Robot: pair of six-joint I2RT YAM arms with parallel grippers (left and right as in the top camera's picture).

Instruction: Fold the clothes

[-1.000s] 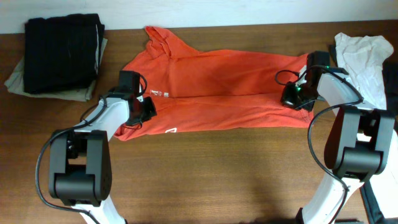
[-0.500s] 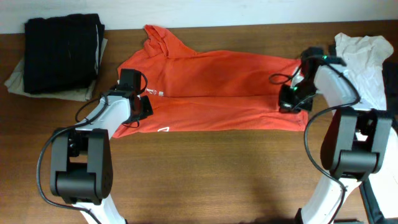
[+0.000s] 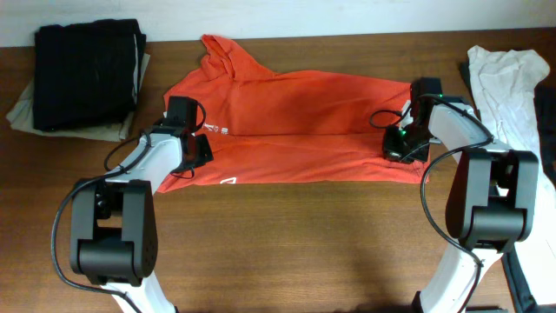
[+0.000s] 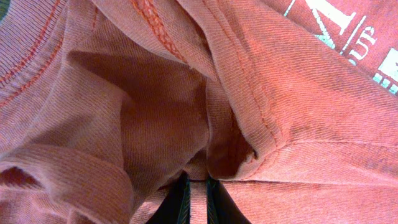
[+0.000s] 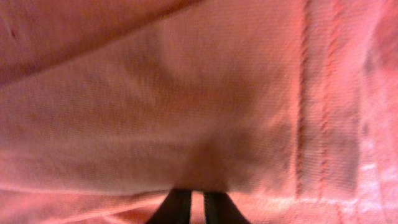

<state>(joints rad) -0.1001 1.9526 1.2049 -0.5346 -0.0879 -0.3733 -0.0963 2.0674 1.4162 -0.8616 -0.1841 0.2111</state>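
The red-orange T-shirt (image 3: 295,122) lay flat on the tabletop (image 3: 304,252), starting just beside the black pile (image 3: 87,74) and stretching lengthwise away from it. A crease ran along its length, and the strip on the side away from the black pile's row looked doubled over the rest, so I judged one lengthwise fold roughly made. One sleeve or corner, the part closest to the black pile, poked out unfolded. The crosswise folds, and tidying that loose part, looked yet to do.

The left gripper (image 3: 198,149) sat at the shirt end nearer the black pile. In its wrist view the jaws stood narrow, with fabric lying beneath them. The right gripper (image 3: 398,148) sat at the end farthest from the black pile, its jaws likewise narrow on cloth close by a stitched hem.

Against the frame a second before, the right gripper had drawn inward, a little closer to the black pile. That uncovered more of the white cloth (image 3: 508,83) lying beyond the shirt's far end. The folded strip's outer edge, slanted and slack then, now ran straighter and tauter. The left gripper had hardly shifted.
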